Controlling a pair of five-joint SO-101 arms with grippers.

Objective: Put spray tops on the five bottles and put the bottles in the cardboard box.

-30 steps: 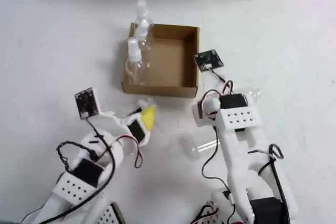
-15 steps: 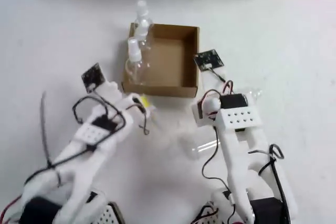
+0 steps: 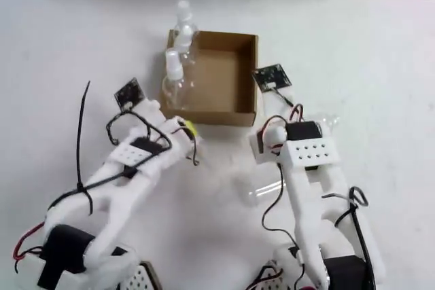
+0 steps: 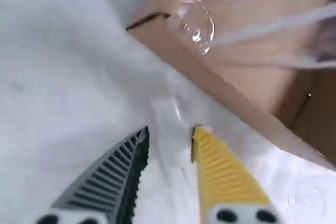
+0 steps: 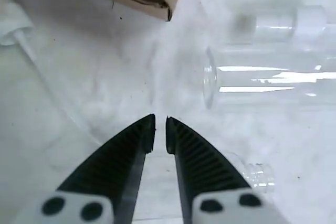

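Observation:
The cardboard box [image 3: 245, 79] sits at the middle back of the table. Three clear bottles with spray tops [image 3: 175, 79] stand along its left side. My left gripper [image 4: 169, 140] is open just in front of the box's front wall [image 4: 236, 95]. Its grey and yellow fingers straddle a white spray top [image 4: 169, 116] lying on the table. My right gripper [image 5: 159, 128] is shut on nothing, low over the table near the box's front right corner [image 5: 167, 1]. Beside it lie a topless clear bottle [image 5: 262, 80] and a spray top with a clear cover.
Another spray top with its tube [image 5: 16, 24] lies on the table in the right wrist view. A small clear bottle neck [image 5: 257, 174] lies close to the right gripper's fingers. A faint clear bottle [image 3: 262, 189] lies between the two arms.
My left arm has swung forward to the box's front left corner and lowered its gripper around the spray top. The right arm has stayed still.

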